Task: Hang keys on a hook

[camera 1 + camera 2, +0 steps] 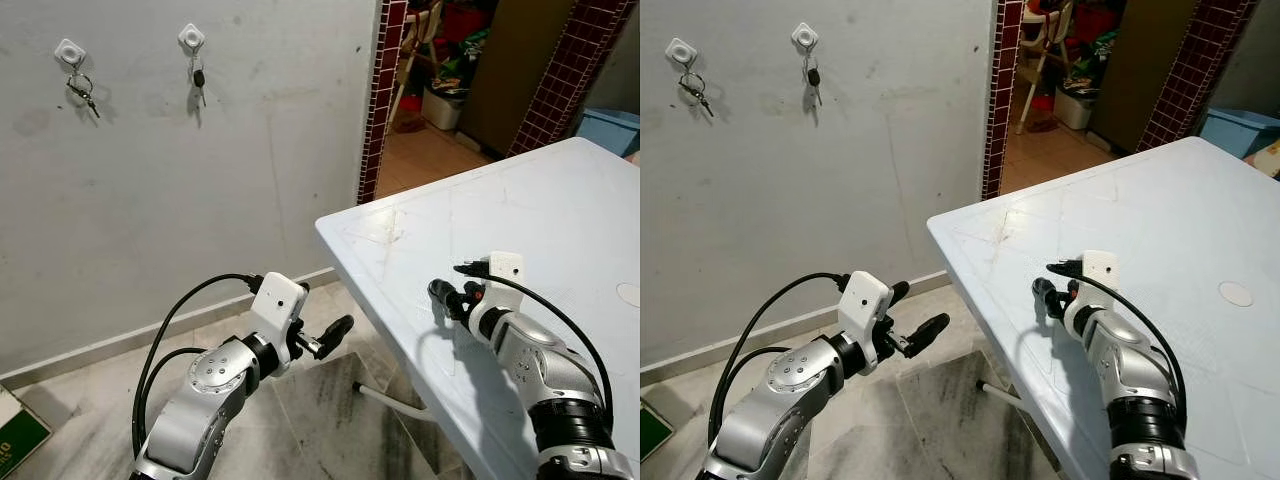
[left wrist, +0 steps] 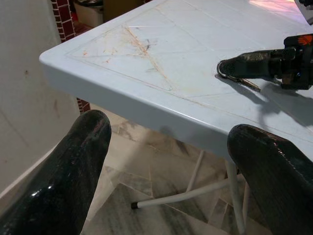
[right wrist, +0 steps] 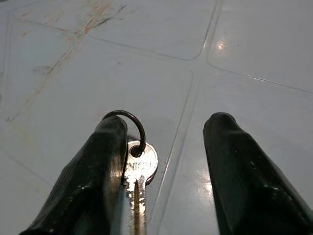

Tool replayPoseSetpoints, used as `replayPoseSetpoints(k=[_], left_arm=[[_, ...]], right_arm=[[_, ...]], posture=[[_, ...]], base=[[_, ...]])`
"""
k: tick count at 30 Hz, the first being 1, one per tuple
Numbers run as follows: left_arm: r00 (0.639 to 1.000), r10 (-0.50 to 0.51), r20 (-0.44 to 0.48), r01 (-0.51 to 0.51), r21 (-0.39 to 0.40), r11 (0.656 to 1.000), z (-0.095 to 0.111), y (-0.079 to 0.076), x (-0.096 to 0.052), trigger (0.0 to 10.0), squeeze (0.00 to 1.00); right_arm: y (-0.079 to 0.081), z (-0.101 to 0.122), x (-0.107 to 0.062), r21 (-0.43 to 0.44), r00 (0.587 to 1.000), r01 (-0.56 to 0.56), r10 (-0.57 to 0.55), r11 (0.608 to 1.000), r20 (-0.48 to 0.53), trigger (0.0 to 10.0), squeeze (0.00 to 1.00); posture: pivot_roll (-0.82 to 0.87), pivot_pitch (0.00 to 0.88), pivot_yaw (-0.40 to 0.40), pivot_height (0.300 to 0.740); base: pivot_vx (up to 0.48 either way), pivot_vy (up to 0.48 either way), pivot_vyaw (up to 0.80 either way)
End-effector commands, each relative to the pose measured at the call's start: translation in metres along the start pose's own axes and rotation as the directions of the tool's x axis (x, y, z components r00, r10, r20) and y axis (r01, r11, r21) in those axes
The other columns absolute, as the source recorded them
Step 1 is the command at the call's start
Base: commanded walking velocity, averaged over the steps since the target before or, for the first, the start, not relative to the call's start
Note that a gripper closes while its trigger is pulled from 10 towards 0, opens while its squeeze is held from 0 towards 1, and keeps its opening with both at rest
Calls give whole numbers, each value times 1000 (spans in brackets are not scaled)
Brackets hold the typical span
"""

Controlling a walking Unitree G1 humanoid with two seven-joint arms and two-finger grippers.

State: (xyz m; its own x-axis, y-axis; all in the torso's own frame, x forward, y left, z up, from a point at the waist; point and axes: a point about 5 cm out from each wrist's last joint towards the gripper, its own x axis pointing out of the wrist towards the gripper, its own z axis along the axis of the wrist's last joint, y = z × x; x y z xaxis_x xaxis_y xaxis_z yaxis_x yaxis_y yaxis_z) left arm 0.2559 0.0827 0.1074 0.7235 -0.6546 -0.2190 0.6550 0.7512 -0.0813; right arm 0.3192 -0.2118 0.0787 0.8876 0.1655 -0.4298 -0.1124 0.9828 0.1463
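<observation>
A silver key on a dark ring lies flat on the white plastic table, near its corner. My right gripper rests low over the tabletop, open, with the key between its fingers and against one finger. The key and the right gripper are also seen from the left wrist. My left gripper hangs open and holds nothing, above the floor, just off the table's corner. On the grey wall, two white hooks each hold a hanging key.
A doorway with a dark red tiled frame opens right of the wall onto a cluttered room. White table legs stand on the marble floor. A blue bin sits behind the table, and a green box lies at the lower left.
</observation>
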Motion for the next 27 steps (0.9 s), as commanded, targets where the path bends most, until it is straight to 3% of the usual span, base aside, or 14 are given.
replayPoseSetpoints(k=[1, 2, 9, 27], left_arm=[[1000, -11, -11, 11, 14, 1000, 0, -1, 1, 10000, 0], [1000, -11, -11, 11, 15, 1000, 0, -1, 1, 10000, 0], [1000, -10, -10, 10, 16, 1000, 1, -1, 1, 10000, 0], [1000, -10, -12, 10, 19, 1000, 0, -1, 2, 10000, 0]], right_arm=[[11, -11, 3, -16, 997, -64, 63, 998, -49, 0, 0], [13, -12, 2, -67, 995, -84, 81, 994, -49, 0, 0], [11, -12, 0, -194, 996, -79, 71, 978, -48, 0, 0], [4, -6, 2, -200, 999, -34, 31, 979, -16, 0, 0]], posture=[[-7, 0, -2, 740], [-7, 0, -2, 740], [-9, 0, 0, 740], [-6, 0, -1, 740]], base=[[0, 0, 0], [0, 0, 0], [0, 0, 0], [0, 0, 0]])
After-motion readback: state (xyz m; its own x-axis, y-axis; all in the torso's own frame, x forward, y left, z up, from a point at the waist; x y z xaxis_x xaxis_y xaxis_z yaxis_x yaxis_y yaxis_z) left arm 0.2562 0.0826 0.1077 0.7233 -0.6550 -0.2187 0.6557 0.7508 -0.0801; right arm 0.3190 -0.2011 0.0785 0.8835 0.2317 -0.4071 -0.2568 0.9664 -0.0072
